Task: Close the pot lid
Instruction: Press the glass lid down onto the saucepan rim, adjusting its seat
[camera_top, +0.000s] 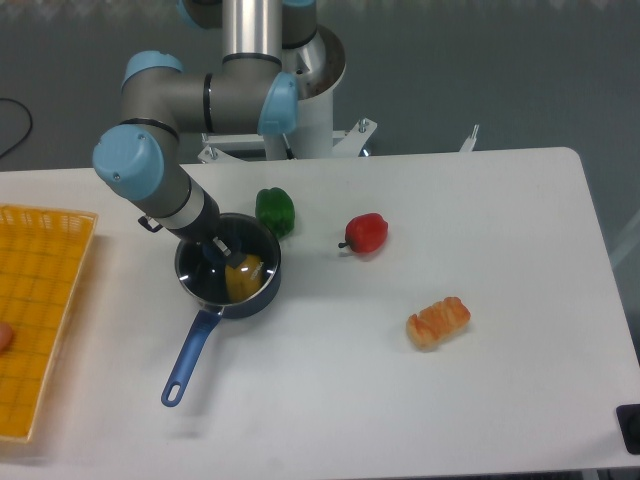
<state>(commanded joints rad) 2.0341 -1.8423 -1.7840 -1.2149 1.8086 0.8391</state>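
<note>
The pot (228, 272) is seen on the white surface (420, 400), left of centre, with its long blue handle (188, 358) pointing toward the near edge. The glass lid (222, 266) is lying on top of the pot, its metal rim lined up closely with the pot's rim, and a yellow item (243, 275) is visible through the glass. The hand (213, 250) is placed at the lid's centre, apparently at the knob; whether its fingers are apart or clamped cannot be told. A green pepper (275, 210) is just beside the pot, a red pepper (366, 233) and a bread roll (438, 321) farther right, and a yellow tray (40, 300) at the left edge.
</note>
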